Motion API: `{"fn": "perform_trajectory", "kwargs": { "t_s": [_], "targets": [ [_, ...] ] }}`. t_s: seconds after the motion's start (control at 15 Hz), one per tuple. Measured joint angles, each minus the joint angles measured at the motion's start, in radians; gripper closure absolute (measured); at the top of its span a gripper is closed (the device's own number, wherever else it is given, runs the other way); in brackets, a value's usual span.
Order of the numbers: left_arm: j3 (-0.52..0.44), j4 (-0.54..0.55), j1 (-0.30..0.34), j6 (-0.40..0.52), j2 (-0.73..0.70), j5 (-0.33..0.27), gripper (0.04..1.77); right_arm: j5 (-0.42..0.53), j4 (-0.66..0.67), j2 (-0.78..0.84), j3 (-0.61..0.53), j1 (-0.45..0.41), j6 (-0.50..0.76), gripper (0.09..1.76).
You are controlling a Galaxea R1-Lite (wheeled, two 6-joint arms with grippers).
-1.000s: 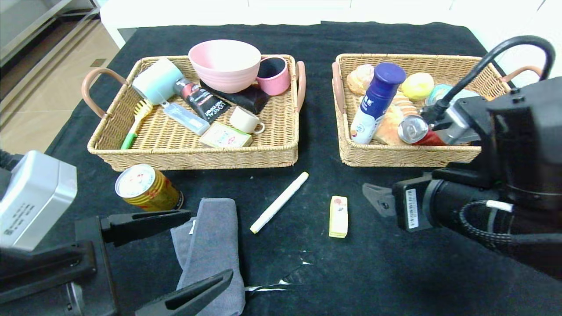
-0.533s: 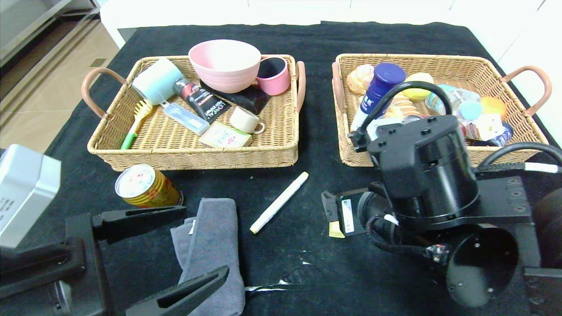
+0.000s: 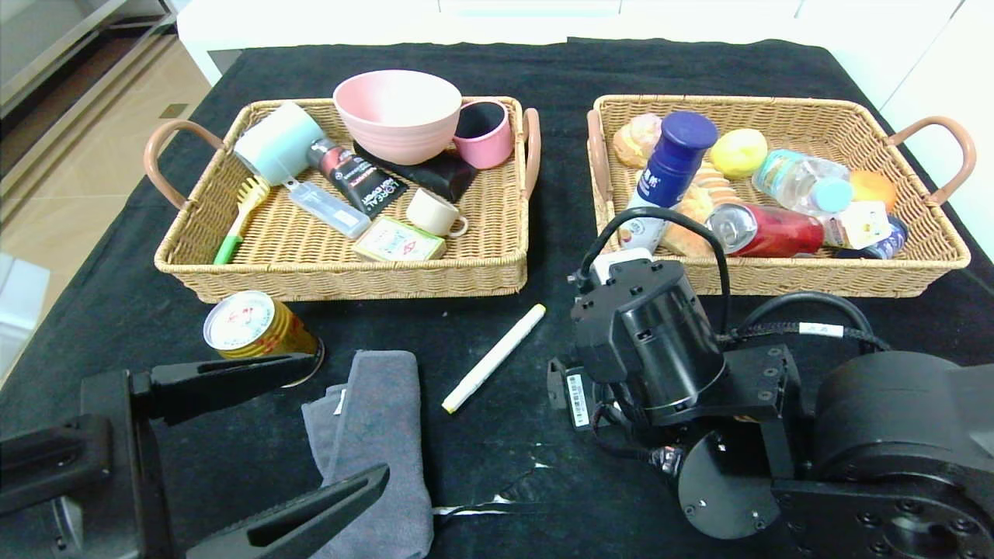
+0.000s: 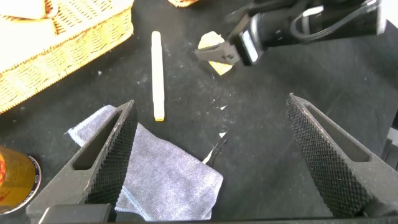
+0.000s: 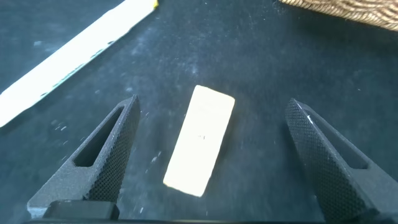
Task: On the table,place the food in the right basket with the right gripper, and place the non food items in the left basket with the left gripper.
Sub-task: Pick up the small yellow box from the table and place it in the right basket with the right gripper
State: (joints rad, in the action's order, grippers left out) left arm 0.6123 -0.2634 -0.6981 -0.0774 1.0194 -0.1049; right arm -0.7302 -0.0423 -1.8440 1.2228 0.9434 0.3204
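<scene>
The small yellow pack lies flat on the black table, between the fingers of my open right gripper. In the head view the right arm covers the pack. My left gripper stands open at the near left, over the folded grey towel, touching nothing. The white marker lies slantwise between the two arms. A gold-red can stands left of the towel. The left basket holds a pink bowl and cups. The right basket holds bottles, a red can and buns.
A small white tear marks the cloth near the front edge. The two baskets sit side by side at the back with a narrow gap between their handles. From the left wrist, the right gripper shows by the pack.
My right arm has swung left and down from in front of the right basket to over the yellow pack. The left gripper has risen slightly. No object has moved.
</scene>
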Motion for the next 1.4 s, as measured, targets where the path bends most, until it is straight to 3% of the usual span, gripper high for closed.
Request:
{"fn": "perform_trajectory", "kwargs": {
  "t_s": [0.4, 0.6, 0.87, 0.93, 1.4],
  "targets": [
    [0.000, 0.002, 0.000, 0.000, -0.006, 0.000, 0.09, 0.005, -0.007, -0.023, -0.001, -0.016, 0.000, 0.18],
    [0.000, 0.002, 0.000, -0.009, -0.008, 0.001, 0.09, 0.006, -0.007, -0.030, -0.003, -0.016, 0.001, 0.69],
    [-0.001, 0.001, 0.000, -0.010, -0.010, 0.001, 0.09, 0.006, -0.008, -0.040, -0.006, -0.016, 0.010, 1.15],
    [-0.001, 0.001, 0.000, -0.010, -0.010, 0.001, 0.09, 0.006, -0.009, -0.041, -0.006, -0.016, 0.018, 1.48],
    [-0.005, 0.003, 0.000, -0.011, -0.002, -0.001, 0.09, 0.004, -0.008, -0.047, -0.007, -0.014, 0.020, 1.50]
  ]
}}
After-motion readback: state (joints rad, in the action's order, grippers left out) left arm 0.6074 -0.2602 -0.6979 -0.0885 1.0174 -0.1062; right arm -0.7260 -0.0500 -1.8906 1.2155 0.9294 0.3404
